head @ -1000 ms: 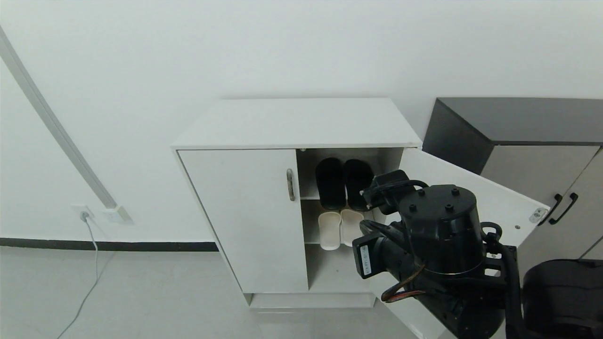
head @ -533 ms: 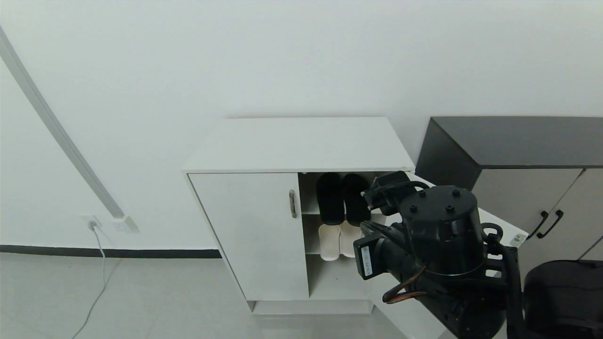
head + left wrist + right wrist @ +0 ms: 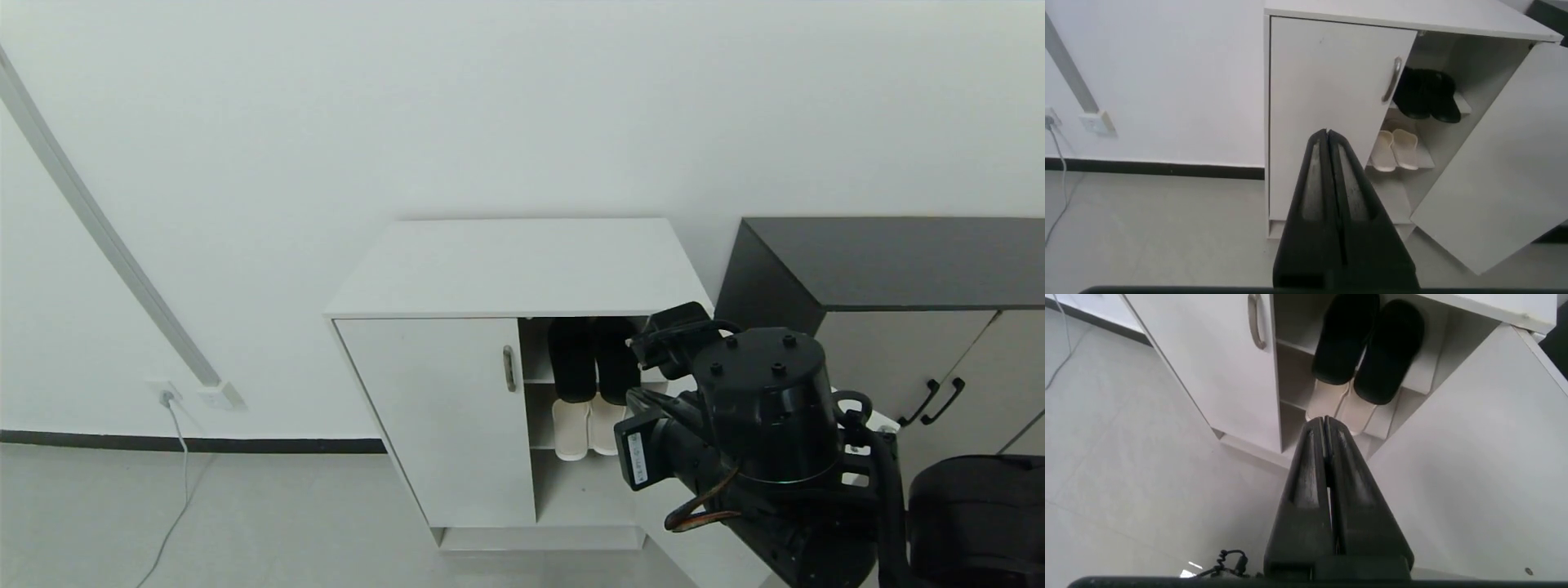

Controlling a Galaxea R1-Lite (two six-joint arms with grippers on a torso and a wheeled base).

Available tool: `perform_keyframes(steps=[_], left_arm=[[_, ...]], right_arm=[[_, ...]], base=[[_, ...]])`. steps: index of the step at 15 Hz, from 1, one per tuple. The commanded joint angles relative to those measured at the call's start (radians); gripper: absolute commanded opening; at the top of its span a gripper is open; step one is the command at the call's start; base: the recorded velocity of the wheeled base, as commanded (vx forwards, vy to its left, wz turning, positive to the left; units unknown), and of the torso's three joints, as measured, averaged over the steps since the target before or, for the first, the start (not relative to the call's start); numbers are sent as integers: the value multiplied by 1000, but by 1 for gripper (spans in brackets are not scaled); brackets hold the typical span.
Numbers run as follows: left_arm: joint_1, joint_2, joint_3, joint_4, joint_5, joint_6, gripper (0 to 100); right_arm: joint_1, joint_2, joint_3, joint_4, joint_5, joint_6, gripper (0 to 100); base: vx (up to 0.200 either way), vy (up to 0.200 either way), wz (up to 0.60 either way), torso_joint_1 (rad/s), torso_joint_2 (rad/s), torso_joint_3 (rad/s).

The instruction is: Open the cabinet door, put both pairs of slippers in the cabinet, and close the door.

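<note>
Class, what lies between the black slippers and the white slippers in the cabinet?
A white shelf board, carrying the black slippers above the white slippers; the head view shows it.

A plain indoor room set up like a home entryway. A low white shoe cabinet (image 3: 514, 265) stands against a bare white wall (image 3: 522, 106) with black slippers (image 3: 592, 359) and pale slippers (image 3: 584, 425) on its shelves. A dark grey cabinet (image 3: 890, 261) stands just beside it. The floor (image 3: 245, 523) is grey tile with a black skirting strip (image 3: 188, 445). A wall socket (image 3: 167, 396) holds a plugged-in cable (image 3: 175, 498) – a slanted grey conduit (image 3: 90, 220) runs down to it.
</note>
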Motion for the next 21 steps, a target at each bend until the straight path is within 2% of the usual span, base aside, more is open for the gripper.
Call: perform_keyframes(steps=[1, 6, 8, 15, 21], left_arm=[[0, 0, 0, 1, 0, 0, 0], [0, 0, 0, 1, 0, 0, 0], [0, 0, 0, 1, 0, 0, 0], [0, 0, 0, 1, -1, 1, 0], [0, 0, 0, -1, -1, 0, 0]], right_arm=[[1, -3, 1, -1, 1, 0, 0], [-4, -6, -2, -2, -1, 1, 0], [-33, -3, -1, -22, -2, -2, 0], [-64, 0, -2, -39, -5, -16, 0], [-79, 2, -4, -40, -4, -19, 0]], base=[[0, 0, -600, 12, -2, -2], [0, 0, -600, 5, 0, 0], [0, 0, -600, 5, -2, 2], [0, 0, 0, 0, 0, 0], [-200, 0, 0, 2, 3, 3]])
